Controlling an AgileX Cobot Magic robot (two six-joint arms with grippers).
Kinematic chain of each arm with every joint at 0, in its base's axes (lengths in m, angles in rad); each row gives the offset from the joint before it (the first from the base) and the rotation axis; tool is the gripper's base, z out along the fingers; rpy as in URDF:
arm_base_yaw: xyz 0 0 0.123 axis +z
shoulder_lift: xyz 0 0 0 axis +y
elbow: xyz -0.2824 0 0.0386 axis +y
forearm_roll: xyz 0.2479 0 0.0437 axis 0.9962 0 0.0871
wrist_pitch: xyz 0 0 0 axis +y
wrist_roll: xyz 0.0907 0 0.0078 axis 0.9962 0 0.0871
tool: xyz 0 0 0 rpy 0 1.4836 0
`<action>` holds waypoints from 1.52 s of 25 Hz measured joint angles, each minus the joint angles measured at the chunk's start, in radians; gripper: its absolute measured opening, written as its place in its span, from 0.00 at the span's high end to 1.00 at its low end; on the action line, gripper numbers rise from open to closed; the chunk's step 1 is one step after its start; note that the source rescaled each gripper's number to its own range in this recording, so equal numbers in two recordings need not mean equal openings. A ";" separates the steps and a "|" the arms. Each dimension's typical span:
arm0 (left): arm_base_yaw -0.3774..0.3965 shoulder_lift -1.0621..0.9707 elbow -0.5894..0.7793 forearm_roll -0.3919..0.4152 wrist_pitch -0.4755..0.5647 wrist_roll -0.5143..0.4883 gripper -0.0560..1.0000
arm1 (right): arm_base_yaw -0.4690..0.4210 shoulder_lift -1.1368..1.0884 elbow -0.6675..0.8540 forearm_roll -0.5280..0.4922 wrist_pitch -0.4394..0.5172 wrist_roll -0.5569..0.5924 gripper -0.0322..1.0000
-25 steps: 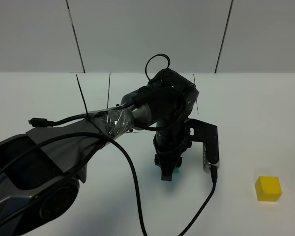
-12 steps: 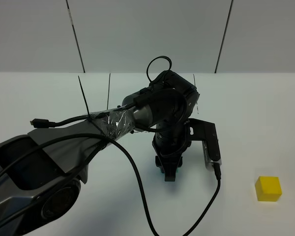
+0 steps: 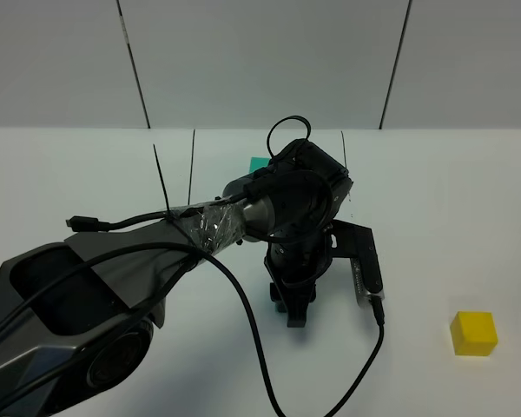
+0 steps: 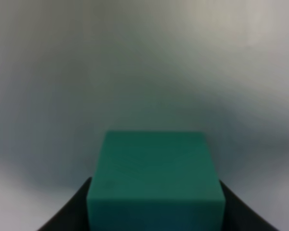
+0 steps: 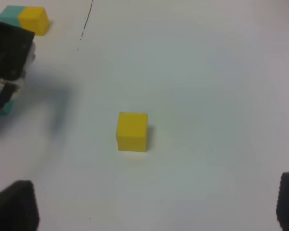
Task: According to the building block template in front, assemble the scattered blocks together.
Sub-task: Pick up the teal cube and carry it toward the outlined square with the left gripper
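Note:
My left gripper (image 3: 296,314) points down at mid-table, shut on the teal cube (image 4: 155,180), which fills the gap between its dark fingers (image 4: 70,211). The arm hides most of that cube in the high view; a sliver shows in the right wrist view (image 5: 5,107). The yellow cube (image 3: 474,333) sits alone on the table at the right, also in the right wrist view (image 5: 132,131). The teal-yellow template bar (image 5: 25,19) lies at the back; only its teal end (image 3: 259,162) shows behind the left arm. My right gripper (image 5: 154,211) is open and empty, short of the yellow cube.
The white table (image 3: 434,217) runs back to a white panelled wall (image 3: 260,61). The left arm's cable (image 3: 243,330) loops over the table in front of the arm. The left arm's wrist camera bracket (image 3: 365,269) sticks out to the right.
The left arm has shifted slightly left and forward with the teal cube. The cube's edge now shows only dimly in the high view, and the template's teal end has come into sight behind the arm.

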 joint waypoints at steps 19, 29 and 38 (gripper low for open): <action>0.000 -0.001 -0.016 0.000 0.000 -0.001 0.71 | 0.000 0.000 0.000 0.000 0.000 0.000 0.00; -0.001 -0.086 -0.030 -0.013 0.000 -0.001 0.03 | 0.000 0.000 0.000 0.000 0.000 0.000 0.00; 0.066 -0.230 -0.030 0.086 0.002 -0.233 0.00 | 0.000 0.000 0.000 0.000 0.000 0.000 0.00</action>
